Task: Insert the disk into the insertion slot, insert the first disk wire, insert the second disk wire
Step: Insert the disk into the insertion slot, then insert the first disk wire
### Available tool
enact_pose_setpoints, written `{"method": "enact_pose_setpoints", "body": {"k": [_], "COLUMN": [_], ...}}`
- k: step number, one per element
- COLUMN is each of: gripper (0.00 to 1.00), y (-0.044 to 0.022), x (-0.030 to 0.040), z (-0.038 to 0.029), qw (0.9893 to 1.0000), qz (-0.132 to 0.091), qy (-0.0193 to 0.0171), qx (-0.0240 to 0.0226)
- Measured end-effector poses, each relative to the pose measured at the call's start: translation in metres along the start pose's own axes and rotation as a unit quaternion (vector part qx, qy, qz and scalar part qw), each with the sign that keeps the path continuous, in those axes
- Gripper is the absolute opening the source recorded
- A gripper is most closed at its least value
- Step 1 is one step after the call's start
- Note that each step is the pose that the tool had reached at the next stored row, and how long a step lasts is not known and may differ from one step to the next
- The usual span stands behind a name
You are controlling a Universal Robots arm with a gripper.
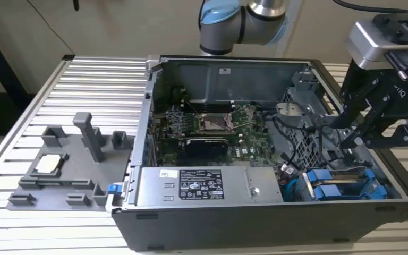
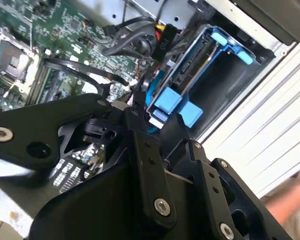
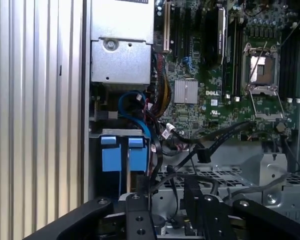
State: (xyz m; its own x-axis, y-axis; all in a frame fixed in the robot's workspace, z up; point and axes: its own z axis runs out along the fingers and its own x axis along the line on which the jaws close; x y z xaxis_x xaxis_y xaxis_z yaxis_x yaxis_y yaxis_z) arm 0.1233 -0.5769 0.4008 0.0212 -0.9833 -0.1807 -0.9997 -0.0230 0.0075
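Note:
The disk (image 2: 191,67) sits inside the insertion slot (image 3: 115,132) at the front corner of the open PC case. Its bright blue carrier (image 1: 326,187) faces outward with its blue tabs (image 3: 121,156) side by side. My gripper (image 1: 351,141) hangs above the case, near its right edge in the exterior view. In the second wrist view a blue wire (image 2: 151,95) next to the carrier tabs shows beyond my gripper, well below it. A black wire with a connector (image 3: 202,154) lies across the metal cage beyond it.
The motherboard (image 1: 211,125) fills the case floor, with the grey power supply (image 1: 197,186) along the front wall. A grey fixture (image 1: 69,164) with upright posts stands on the ribbed table (image 1: 83,90) at the exterior view's left. The case walls and a bundle of black cables (image 2: 125,45) are below the gripper.

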Motion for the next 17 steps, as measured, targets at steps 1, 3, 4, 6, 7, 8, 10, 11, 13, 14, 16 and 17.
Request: {"method": "enact_pose_setpoints", "body": {"k": [1,3,4,6,7,8,10,11,13,14,16,17], "gripper": [0.41,0.41,0.41,0.41,0.41,0.41,0.41,0.41,0.41,0.41,0.41,0.41], "y": [0.0,-0.0007,-0.0009,-0.0017,-0.0025,-0.0037,-0.0086,-0.0125,-0.0198,-0.0229,-0.0268,-0.0283], "x": [0.0,0.0,0.0001,0.0001,0.0001,0.0001,0.0002,0.0003,0.0004,0.0004,0.0003,0.0002], "z": [0.0001,0.0,0.0001,0.0,0.0,0.0,-0.0003,-0.0003,-0.0005,-0.0006,-0.0019,-0.0027], "qw": [1.0,1.0,0.9999,0.9996,0.9995,0.9994,0.9994,0.9994,0.9995,0.9995,0.9995,0.9996], "qz": [-0.001,-0.003,-0.004,-0.007,-0.008,-0.009,-0.009,-0.009,-0.009,-0.008,-0.008,-0.008], "qy": [-0.0038,-0.005,-0.0087,-0.0168,-0.0197,-0.0207,-0.0208,-0.0208,-0.0208,-0.0209,-0.0209,-0.0209], "qx": [0.0028,0.0067,0.0106,0.0195,0.0237,0.0254,0.0252,0.0246,0.0231,0.0222,0.0201,0.0189]}}
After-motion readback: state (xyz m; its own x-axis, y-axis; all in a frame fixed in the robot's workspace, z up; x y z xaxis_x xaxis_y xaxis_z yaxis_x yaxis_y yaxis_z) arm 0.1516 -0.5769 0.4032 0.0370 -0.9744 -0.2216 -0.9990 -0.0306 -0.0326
